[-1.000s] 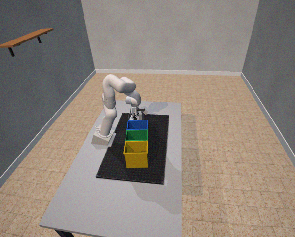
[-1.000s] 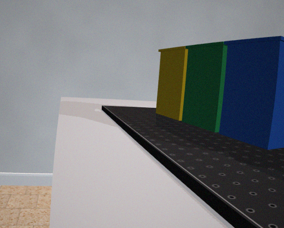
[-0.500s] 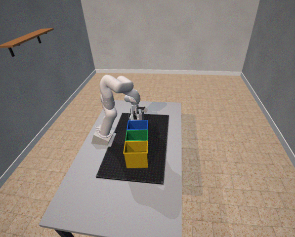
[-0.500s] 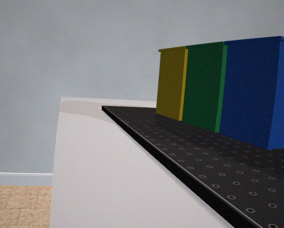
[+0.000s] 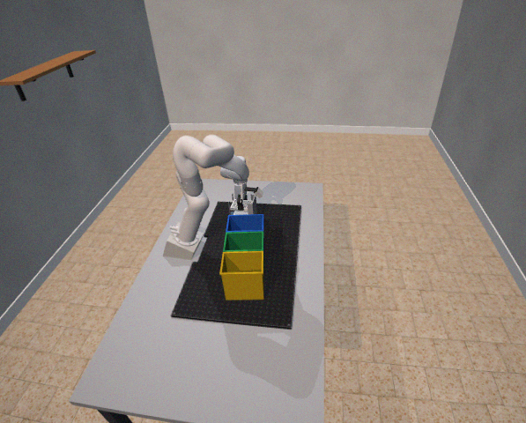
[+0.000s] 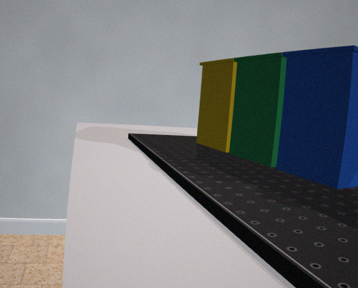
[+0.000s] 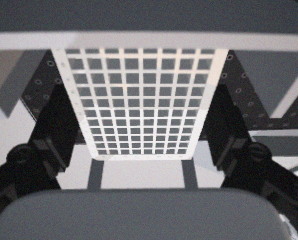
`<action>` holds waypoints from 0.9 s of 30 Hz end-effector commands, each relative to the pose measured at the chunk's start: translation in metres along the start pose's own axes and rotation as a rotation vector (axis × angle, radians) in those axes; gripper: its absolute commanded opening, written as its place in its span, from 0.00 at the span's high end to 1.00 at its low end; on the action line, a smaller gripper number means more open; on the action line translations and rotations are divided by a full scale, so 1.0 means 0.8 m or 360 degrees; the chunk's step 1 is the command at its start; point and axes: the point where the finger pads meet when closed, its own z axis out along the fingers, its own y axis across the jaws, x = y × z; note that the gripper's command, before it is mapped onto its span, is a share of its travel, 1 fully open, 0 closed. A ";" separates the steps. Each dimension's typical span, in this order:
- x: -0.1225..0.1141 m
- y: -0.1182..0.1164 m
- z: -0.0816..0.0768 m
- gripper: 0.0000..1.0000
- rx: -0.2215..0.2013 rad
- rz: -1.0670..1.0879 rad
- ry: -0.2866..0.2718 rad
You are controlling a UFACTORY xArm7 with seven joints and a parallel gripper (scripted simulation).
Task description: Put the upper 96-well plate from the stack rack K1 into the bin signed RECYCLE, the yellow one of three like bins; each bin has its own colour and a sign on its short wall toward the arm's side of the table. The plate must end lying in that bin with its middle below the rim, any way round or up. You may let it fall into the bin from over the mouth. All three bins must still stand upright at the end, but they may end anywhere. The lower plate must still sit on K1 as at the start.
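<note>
In the wrist view a white 96-well plate [image 7: 141,102] lies flat between my two dark fingers, and my gripper [image 7: 141,101] is shut on its long sides. White rails of the stack rack K1 [image 7: 149,40] show around and beyond the plate. The lower plate is hidden. In the top view my gripper [image 5: 243,200] points down over the rack [image 5: 244,207], just behind the blue bin [image 5: 245,223]. The yellow bin [image 5: 241,275] stands upright at the near end of the bin row, farthest from my gripper. It also shows in the exterior view [image 6: 216,104].
The green bin [image 5: 243,241] stands between the blue and yellow bins, all three in a touching row on the black perforated mat [image 5: 240,268]. The exterior view shows the green bin [image 6: 256,108] and the blue bin [image 6: 321,114] from the side. The arm's base [image 5: 183,246] is left of the mat.
</note>
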 end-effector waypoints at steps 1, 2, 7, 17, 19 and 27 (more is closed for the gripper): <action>0.001 -0.001 -0.013 1.00 0.0004 0.0000 0.0002; 0.001 -0.001 -0.015 1.00 0.0004 0.0000 0.0002; 0.001 -0.001 -0.022 1.00 0.0004 0.0000 0.0002; 0.001 -0.001 -0.042 1.00 0.0004 0.0000 0.0002; 0.001 -0.001 -0.047 1.00 0.0004 0.0000 0.0002; 0.001 -0.001 -0.059 1.00 0.0004 0.0000 0.0002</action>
